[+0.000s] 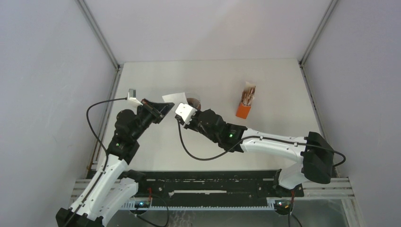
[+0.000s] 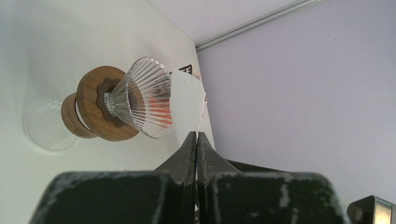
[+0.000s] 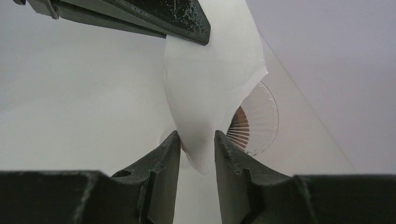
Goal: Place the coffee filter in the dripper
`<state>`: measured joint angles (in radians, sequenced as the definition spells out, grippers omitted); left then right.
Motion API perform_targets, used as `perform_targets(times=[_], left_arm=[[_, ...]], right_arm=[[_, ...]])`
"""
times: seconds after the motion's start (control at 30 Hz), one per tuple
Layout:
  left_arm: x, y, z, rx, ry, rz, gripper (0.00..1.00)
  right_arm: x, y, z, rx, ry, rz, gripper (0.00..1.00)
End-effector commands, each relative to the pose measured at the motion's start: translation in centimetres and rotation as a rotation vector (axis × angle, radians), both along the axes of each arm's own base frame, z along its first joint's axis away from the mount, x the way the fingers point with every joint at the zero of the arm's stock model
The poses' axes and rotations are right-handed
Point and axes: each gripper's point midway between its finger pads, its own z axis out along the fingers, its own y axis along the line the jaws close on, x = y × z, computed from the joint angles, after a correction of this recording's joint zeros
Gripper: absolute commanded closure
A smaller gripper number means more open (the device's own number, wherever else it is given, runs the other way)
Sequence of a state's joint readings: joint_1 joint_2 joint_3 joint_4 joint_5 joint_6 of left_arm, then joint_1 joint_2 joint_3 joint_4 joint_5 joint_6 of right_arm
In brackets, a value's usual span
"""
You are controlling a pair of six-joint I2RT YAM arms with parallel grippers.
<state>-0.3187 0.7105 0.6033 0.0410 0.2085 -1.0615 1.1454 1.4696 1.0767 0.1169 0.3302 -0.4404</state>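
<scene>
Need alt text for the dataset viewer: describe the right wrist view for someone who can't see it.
A white coffee filter hangs mid-frame, pinched at its top edge by the left gripper, with its lower tip dangling between the parted fingers of the right gripper. Behind it, the ribbed glass rim of the dripper peeks out on the right.

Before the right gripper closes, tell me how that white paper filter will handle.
Likely floppy: the coffee filter bows between the left gripper, shut on its edge, and the right gripper, astride its tip. Probably very light, since one thin edge pinch carries it. It may crease or tear if the arms pull apart.
</scene>
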Motion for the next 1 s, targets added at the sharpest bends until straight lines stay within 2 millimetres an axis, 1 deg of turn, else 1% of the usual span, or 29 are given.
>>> perform_targets(times=[0.0,0.27,0.6,0.67,0.83,0.97], left_arm=[[0.1,0.5,2.6,0.002,-0.076,0.026,1.00],[0.2,0.6,2.3,0.009,-0.071,0.034,1.00],[0.3,0.8,1.6,0.036,-0.060,0.046,1.00],[0.3,0.9,1.4,0.039,-0.055,0.048,1.00],[0.3,0.9,1.5,0.040,-0.058,0.047,1.00],[0.3,0.9,1.5,0.041,-0.055,0.047,1.00]], right_arm=[[-0.5,0.0,4.8,0.126,-0.020,0.002,0.60],[-1.2,-0.2,5.5,0.146,-0.003,0.026,0.60],[-1.5,-0.5,6.4,0.183,0.010,0.037,0.61],[-1.2,-0.7,6.7,0.192,0.009,0.029,0.62],[-0.3,-1.4,6.4,0.185,0.001,-0.019,0.67],[-0.1,-1.4,6.5,0.185,-0.004,-0.024,0.71]])
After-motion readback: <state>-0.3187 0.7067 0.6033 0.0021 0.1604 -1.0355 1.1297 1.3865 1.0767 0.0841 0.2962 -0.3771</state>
